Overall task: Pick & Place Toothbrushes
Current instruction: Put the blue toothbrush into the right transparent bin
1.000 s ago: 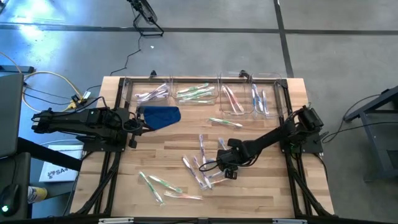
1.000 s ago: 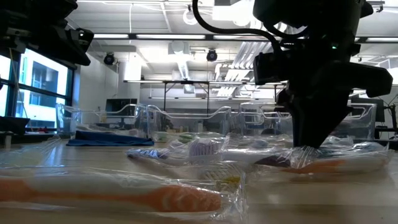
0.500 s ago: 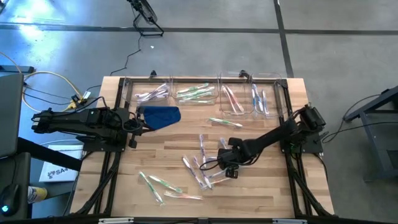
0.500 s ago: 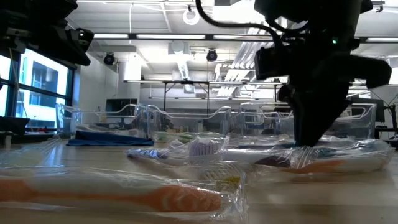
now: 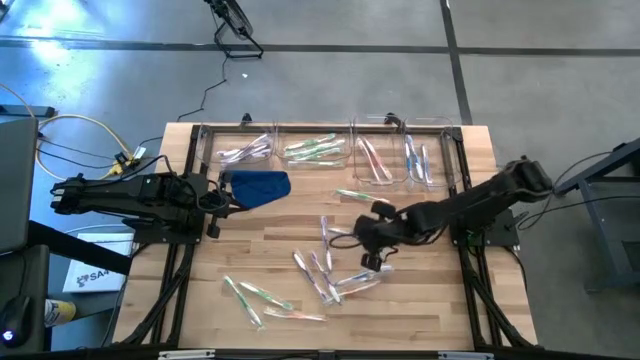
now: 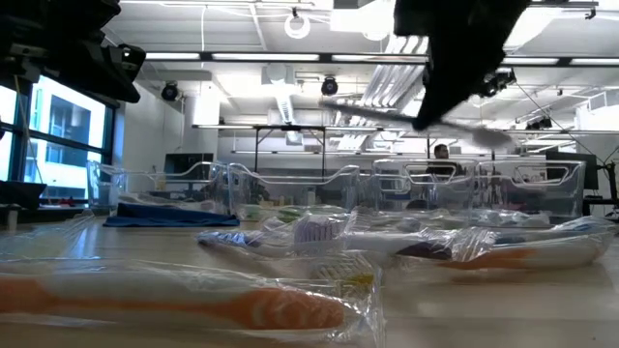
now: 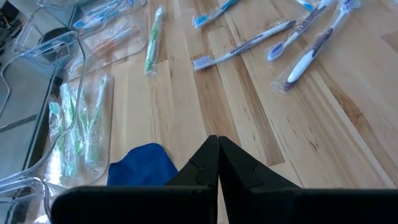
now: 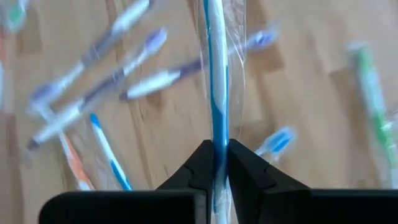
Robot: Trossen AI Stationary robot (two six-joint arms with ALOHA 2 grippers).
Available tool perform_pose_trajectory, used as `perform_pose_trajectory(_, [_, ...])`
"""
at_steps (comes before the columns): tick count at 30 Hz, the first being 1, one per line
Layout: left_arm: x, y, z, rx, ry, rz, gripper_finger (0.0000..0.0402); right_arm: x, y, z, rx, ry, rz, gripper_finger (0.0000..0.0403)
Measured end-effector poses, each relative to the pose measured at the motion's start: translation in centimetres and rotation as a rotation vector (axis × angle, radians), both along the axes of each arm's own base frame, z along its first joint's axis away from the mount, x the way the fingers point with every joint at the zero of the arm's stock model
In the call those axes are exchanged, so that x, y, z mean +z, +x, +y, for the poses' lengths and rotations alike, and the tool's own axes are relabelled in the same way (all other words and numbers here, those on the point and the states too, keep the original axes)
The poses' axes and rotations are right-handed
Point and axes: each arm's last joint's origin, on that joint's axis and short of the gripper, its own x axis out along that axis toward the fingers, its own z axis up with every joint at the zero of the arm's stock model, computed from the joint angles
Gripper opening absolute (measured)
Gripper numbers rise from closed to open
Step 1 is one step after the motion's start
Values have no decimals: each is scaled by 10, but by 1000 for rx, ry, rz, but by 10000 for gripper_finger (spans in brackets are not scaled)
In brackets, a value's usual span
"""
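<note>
Toothbrush (image 8: 214, 93), blue, wrapped, pinched in right pincer (image 8: 215, 163), long axis pointing straight out ahead.

right gripper (image 8: 217, 163): fingers pinched on a wrapped blue-and-white toothbrush (image 8: 215, 93), held lengthwise between them | below: wooden worktop (image 8: 305, 74) strewn with loose toothbrushes | purple-handled toothbrushes (image 8: 106, 81) lie crossed | orange toothbrush (image 8: 73, 163) beside a blue one | green toothbrush (image 8: 372, 93) apart

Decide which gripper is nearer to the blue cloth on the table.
Left. The left gripper sits right beside the blue cloth, shut and empty. The right gripper is off toward mid-table, holding a blue toothbrush.
</note>
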Motion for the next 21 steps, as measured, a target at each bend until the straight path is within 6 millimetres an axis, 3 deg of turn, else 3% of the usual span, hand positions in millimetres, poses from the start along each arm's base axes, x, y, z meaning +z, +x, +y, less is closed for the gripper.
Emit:
perform_pose_trajectory(11, [0,0,0,0,0,0,1,50,-25,-16,-115,-82,-218,23])
perform_pose_trajectory(21, [0,0,0,-1,0,0,1,52,-31,-34,-274,-188,-210,23])
